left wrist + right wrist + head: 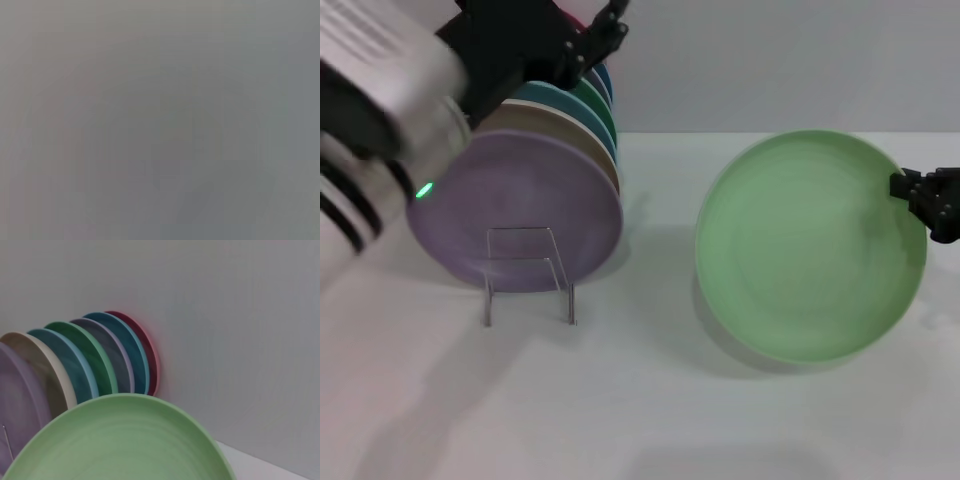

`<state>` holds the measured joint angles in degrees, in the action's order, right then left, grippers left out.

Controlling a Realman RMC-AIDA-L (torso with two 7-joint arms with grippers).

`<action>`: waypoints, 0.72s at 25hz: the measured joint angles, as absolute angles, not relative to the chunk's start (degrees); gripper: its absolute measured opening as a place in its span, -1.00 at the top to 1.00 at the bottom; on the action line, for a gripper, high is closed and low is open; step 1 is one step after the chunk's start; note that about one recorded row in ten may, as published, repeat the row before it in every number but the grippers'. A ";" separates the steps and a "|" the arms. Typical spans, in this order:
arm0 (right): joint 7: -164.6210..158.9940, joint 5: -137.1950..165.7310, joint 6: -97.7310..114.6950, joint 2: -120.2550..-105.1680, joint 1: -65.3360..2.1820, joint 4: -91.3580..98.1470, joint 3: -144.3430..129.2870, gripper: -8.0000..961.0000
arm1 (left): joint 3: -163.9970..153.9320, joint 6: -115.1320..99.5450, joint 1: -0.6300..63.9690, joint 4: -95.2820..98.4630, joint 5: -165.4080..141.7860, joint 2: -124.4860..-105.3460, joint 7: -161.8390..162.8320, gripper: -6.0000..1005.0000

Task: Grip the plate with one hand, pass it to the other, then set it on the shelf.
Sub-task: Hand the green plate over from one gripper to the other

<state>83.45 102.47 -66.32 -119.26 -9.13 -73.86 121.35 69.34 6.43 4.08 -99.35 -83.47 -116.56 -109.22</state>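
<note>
1. Two arms in the head view: right gripper [920,200] at the right edge of frame, left gripper [588,45] up high over the back of the racked plates, on the bulky silver-grey arm with the green light.
2. Mint-green plate [810,245] is tilted up off the counter [650,420], face toward my camera, well to the right of the rack. Right gripper is clamped on its right rim; only the black fingertips show, pinched at the plate's edge. Whether the lower edge touches the counter I cannot tell.
3. Right wrist view confirms it: the plate's rim [130,435] fills the lower frame, with the row of racked plates behind it, lilac plate [17,405] nearest.
4. Left gripper: fingers look spread, holding nothing. Left wrist view is flat grey, no help.
5. Wire shelf [528,275] stands at the left with its front loop bare, just in front of the lilac plate.
6. Key relation, my read: the plate lies right and lower from the left gripper, with its free left rim facing that arm. The handover calls for the left gripper to drop and cross to that rim, or the right to carry the plate leftward.
7. Judgement: grip stage done, pass not yet made
</note>
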 joint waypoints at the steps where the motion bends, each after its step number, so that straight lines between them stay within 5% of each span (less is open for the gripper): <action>1: 83.42 102.46 -66.31 -119.27 -9.25 -73.81 121.23 0.94 | 67.65 2.89 3.46 -99.41 -88.16 -117.93 -111.44 -0.55; 7: 83.66 102.03 -66.44 -119.19 -9.69 -72.26 121.36 0.94 | 54.10 -30.12 8.46 -94.13 -102.21 -118.54 -107.60 -0.51; 15: 84.51 101.67 -66.22 -119.26 -9.73 -71.63 121.18 0.94 | 51.66 -43.70 8.31 -87.18 -130.44 -117.74 -61.91 -0.50; 18: 85.37 100.96 -66.22 -119.33 -9.56 -71.54 121.32 0.94 | 56.59 -28.60 9.33 -92.70 -137.62 -113.88 -44.00 -0.50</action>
<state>85.37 100.96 -66.22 -119.33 -9.56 -71.54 121.32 56.59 -28.60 9.33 -92.70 -137.62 -113.88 -44.00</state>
